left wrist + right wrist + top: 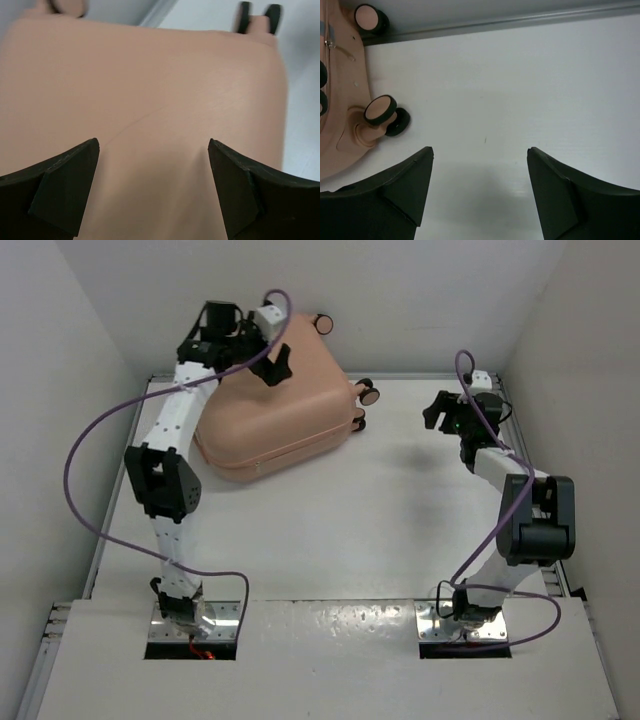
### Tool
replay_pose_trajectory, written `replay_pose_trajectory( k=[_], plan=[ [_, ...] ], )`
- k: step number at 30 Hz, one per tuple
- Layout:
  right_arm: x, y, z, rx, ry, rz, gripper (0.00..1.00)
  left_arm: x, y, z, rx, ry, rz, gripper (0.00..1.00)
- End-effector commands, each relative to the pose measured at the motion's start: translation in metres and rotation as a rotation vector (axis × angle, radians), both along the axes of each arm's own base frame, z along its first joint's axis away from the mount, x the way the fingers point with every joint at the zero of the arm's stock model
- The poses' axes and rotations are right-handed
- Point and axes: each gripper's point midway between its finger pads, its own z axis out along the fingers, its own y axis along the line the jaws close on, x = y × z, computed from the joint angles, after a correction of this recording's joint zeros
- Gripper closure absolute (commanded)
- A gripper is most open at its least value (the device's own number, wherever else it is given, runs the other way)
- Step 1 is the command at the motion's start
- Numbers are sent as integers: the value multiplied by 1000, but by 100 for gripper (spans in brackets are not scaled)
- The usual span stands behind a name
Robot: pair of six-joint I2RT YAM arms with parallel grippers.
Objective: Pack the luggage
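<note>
Luggage (280, 410) shut, far left on worktop (350, 520). Left fingers (65, 185) spread over its shell, empty; right fingers (560, 195) spread, empty, near its wheels (380, 110).

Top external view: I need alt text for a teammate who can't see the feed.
A large salmon-pink hard-shell suitcase with small dark wheels lies closed at the white table's far left. The left gripper hovers open over its lid; the right gripper hangs open above bare table, to the right of the wheels.
</note>
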Motion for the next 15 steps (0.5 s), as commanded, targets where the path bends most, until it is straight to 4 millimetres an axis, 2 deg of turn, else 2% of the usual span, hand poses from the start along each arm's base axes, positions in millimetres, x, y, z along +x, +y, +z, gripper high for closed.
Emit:
replay_pose_trajectory(
  k=[1, 3, 4, 5, 7, 8, 10, 12, 13, 15],
  plan=[
    [-21, 12, 4, 52, 75, 53, 25, -15, -47, 7, 61, -68, -175, 5],
    [-28, 12, 1, 60, 109, 58, 15, -18, -68, 0, 54, -67, -231, 3],
    [-29, 13, 1, 57, 117, 64, 12, -22, -87, 3, 46, -84, -270, 3],
    [-34, 12, -2, 71, 152, 57, 11, -20, -97, -13, 55, -62, -291, 3],
    [-37, 19, 0, 72, 155, 104, 11, -18, -116, -13, 49, -95, -319, 2],
    [-41, 21, 0, 74, 162, 119, 9, -18, -129, -22, 53, -91, -334, 2],
    [-44, 24, -1, 75, 171, 143, 9, -15, -143, -22, 59, -128, -349, 1],
    [-47, 22, -1, 72, 180, 136, 9, -17, -161, -28, 76, -142, -364, 1],
    [-46, 22, 1, 69, 176, 145, 9, -17, -168, -41, 80, -122, -376, 1],
    [-50, 19, -1, 67, 194, 138, 9, -20, -183, -53, 129, -148, -402, 1]
  ],
)
